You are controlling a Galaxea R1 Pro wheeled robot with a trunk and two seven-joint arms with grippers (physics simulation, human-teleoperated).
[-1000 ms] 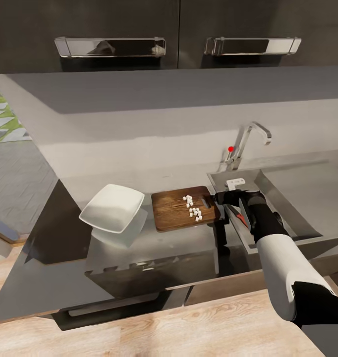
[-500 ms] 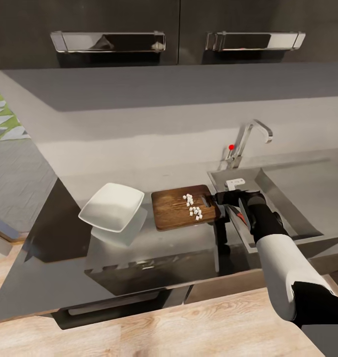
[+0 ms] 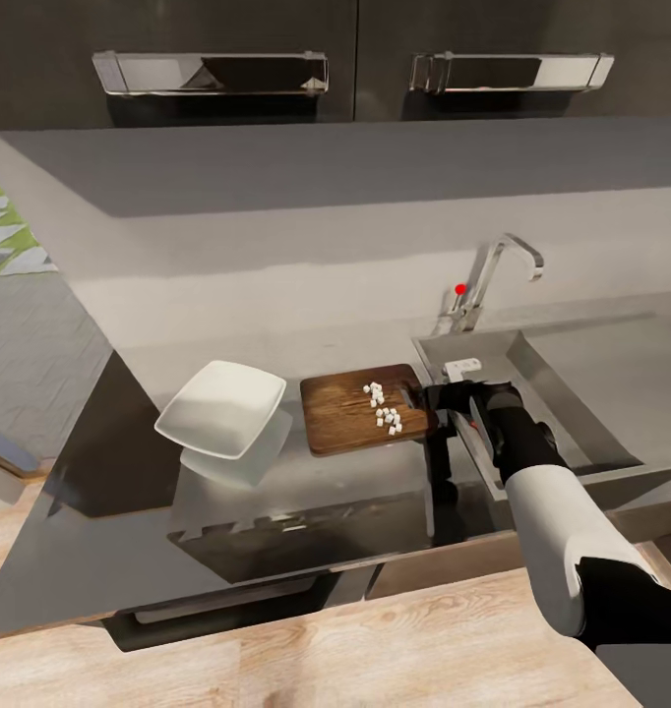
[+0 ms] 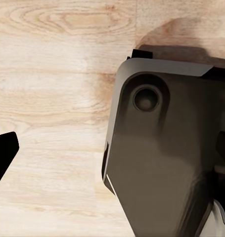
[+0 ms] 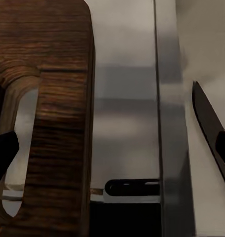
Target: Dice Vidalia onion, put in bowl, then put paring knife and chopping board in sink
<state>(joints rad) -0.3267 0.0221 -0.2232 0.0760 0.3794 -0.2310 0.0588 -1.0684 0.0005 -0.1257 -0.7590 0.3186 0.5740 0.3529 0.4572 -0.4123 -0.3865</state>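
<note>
Over on the far left a strip of grey tiled floor (image 3: 30,364) is showing next to a green patterned bit (image 3: 3,231), and a pale wood floor (image 3: 375,649) is running along the near edge. The countertop (image 3: 119,511) is stretching left to right, grey and super glossy, mirroring everything sitting on it, with dark cabinets (image 3: 276,590) below and two dark upper cabinets with chrome handles (image 3: 213,71) hanging over the far wall.

The bowl (image 3: 222,409) is sitting on the counter left of centre, white and looking tilted, with nothing visible in it. Just to its right the chopping board (image 3: 365,409) is lying flat, with the diced onion (image 3: 383,409) sitting in a little white heap toward its right end, near the slot handle.

The right gripper (image 3: 436,397) is reaching in at that right end of the board, over the seam with the sink (image 3: 532,393). In the right wrist view the slot handle (image 5: 23,148) is sitting right up close, a dark fingertip (image 5: 3,155) is overlapping it and the paring knife (image 5: 211,128) blade is lying over on the sink side. How wide it's open, or whether it's got the board, I honestly can't tell.

The faucet (image 3: 493,275) with its red dot is standing at the far side of the sink.

The left wrist view is looking down at wood floor (image 4: 53,98) and a dark piece of the robot (image 4: 166,163), with one dark fingertip (image 4: 3,153) at the edge, so can't tell that gripper's opening either.
</note>
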